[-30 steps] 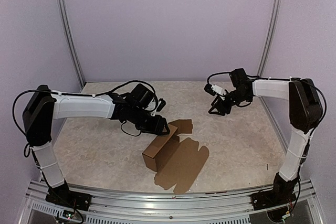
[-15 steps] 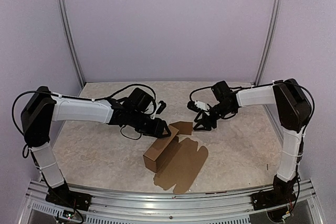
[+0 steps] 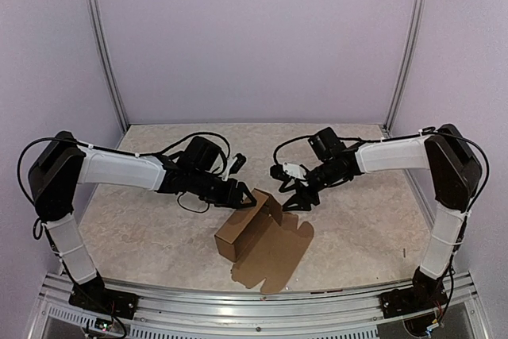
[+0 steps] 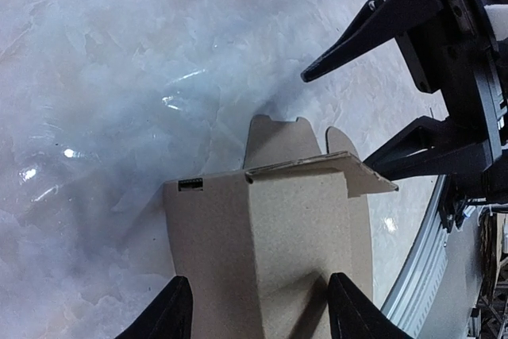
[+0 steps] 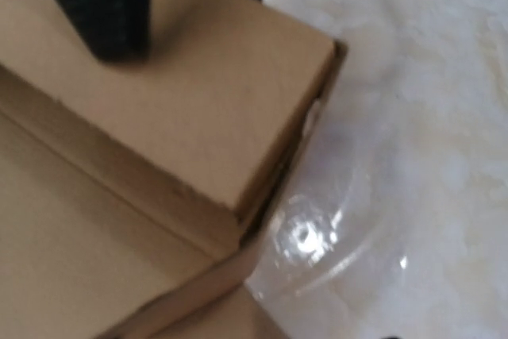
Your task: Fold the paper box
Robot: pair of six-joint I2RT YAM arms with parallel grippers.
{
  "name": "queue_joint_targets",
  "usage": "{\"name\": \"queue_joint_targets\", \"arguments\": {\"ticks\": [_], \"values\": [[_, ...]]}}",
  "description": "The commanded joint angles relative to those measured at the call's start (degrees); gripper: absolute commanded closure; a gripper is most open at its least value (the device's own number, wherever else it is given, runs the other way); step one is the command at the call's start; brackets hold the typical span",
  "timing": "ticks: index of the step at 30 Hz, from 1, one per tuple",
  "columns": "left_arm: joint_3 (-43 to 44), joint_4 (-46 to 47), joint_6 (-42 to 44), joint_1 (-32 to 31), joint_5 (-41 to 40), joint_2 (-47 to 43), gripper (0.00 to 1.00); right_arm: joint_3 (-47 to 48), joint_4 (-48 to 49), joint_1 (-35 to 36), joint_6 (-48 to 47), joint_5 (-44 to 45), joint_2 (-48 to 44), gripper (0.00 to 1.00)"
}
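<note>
This is a robotics lab cell: a closed test booth set up for arm work. Plain pale lilac walls [image 3: 254, 37] shut the space in on three sides, joined at the back corners by bare aluminium uprights [image 3: 104, 45]. The work surface is a marble-patterned tabletop [image 3: 135, 228]. Along its near edge runs an aluminium rail [image 3: 254, 303], where the left arm [image 3: 119, 166] and the right arm [image 3: 397, 151] stand on their bases. Loose black cables [image 3: 190, 136] loop off both arms in the open. The paper box [image 3: 238, 232], plain brown cardboard, lies on the tabletop between them as the workpiece
</note>
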Motion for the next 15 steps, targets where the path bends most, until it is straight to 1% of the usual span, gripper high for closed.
{"name": "queue_joint_targets", "arguments": {"ticks": [1,3,5,7,10,13,15], "values": [[-1.8,1.07,-0.02,0.67,2.97,-0.74,0.43,1.23,2.11,2.95,1.78,0.28,1.52,0.33],[-2.34,1.95,-0.21,0.96,3.95,-0.62,0.43,1.44,3.09,4.0,2.88,0.93,2.48,0.32],[-3.02,3.38,-0.64,1.37,5.13,-0.57,0.43,1.28,5.16,4.69,4.84,1.55,3.03,0.26],[-4.41,5.57,-1.41,1.89,6.67,-0.61,0.43,0.0,8.2,4.97,7.43,1.17,3.16,0.24],[-6.53,9.4,-2.58,2.7,9.34,-1.17,0.43,-1.76,12.46,5.51,11.83,0.62,3.43,0.24],[-8.24,12.64,-3.92,3.87,12.27,-1.38,0.43,-3.96,19.05,5.75,17.28,0.84,3.73,0.26],[-8.98,14.02,-4.23,4.62,13.67,-1.27,0.43,-4.26,21.68,5.98,19.79,0.51,4.47,0.28]]}}
